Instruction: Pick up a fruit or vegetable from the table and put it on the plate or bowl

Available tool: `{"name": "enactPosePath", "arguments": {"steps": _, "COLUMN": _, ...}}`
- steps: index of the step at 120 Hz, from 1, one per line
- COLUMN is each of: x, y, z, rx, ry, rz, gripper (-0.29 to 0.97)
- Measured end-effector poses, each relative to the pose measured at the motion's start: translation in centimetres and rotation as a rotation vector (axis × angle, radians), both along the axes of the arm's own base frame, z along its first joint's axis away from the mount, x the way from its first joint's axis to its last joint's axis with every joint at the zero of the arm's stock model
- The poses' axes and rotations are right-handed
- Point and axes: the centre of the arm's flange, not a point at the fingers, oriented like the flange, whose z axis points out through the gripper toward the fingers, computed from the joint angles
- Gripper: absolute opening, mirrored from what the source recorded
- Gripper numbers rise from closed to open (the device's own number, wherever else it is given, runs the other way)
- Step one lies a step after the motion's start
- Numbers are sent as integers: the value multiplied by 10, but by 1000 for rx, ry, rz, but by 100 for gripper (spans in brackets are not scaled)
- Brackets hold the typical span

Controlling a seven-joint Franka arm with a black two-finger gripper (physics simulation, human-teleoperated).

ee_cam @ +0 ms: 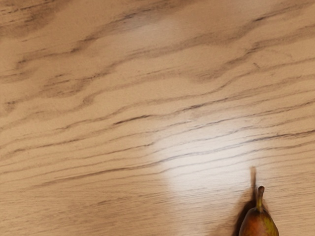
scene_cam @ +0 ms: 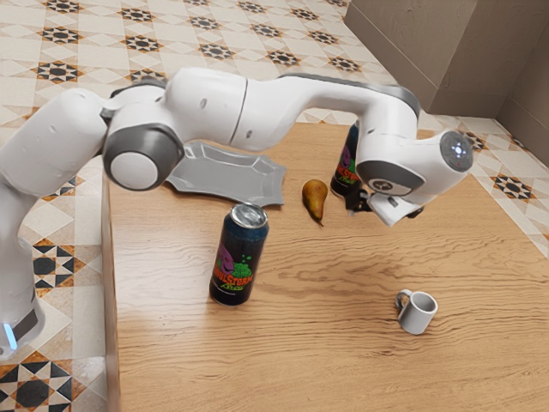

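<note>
One pear (scene_cam: 315, 199) (ee_cam: 258, 223) lies on our desk (scene_cam: 343, 352) toward its far edge, just beside the gray plate (scene_cam: 225, 172), while our tool (scene_cam: 358, 204) hovers near it by a can (scene_cam: 346, 167), released or clenched we cannot tell.

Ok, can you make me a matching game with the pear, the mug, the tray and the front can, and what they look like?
Things:
1 pear
2 mug
3 tray
4 front can

Looks:
A silver and flat
B dark with green letters
C golden brown
D pale grey with a handle

Pairs: 1-C, 2-D, 3-A, 4-B.
</note>
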Motion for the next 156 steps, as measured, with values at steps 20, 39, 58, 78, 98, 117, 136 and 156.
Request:
{"name": "enactPosePath", "arguments": {"steps": 20, "x": 5, "y": 11, "z": -3, "rx": -3, "ry": -11, "rz": 9, "gripper": 68}}
{"name": "enactPosePath", "arguments": {"steps": 39, "x": 9, "y": 21, "z": -10, "rx": -1, "ry": -10, "rz": 19, "gripper": 68}}
{"name": "enactPosePath", "arguments": {"steps": 58, "x": 12, "y": 33, "z": -18, "rx": 3, "ry": -2, "rz": 36, "gripper": 68}}
{"name": "enactPosePath", "arguments": {"steps": 78, "x": 13, "y": 44, "z": -18, "rx": 4, "ry": 1, "rz": 51, "gripper": 68}}
{"name": "enactPosePath", "arguments": {"steps": 98, "x": -12, "y": -3, "z": 41, "rx": -5, "ry": -40, "rz": 0, "gripper": 68}}
{"name": "enactPosePath", "arguments": {"steps": 117, "x": -24, "y": 13, "z": 66, "rx": 33, "ry": -38, "rz": 44, "gripper": 68}}
{"name": "enactPosePath", "arguments": {"steps": 136, "x": -24, "y": 37, "z": 60, "rx": 85, "ry": -3, "rz": 101, "gripper": 68}}
{"name": "enactPosePath", "arguments": {"steps": 156, "x": -21, "y": 54, "z": 44, "rx": 111, "ry": 43, "rz": 139, "gripper": 68}}
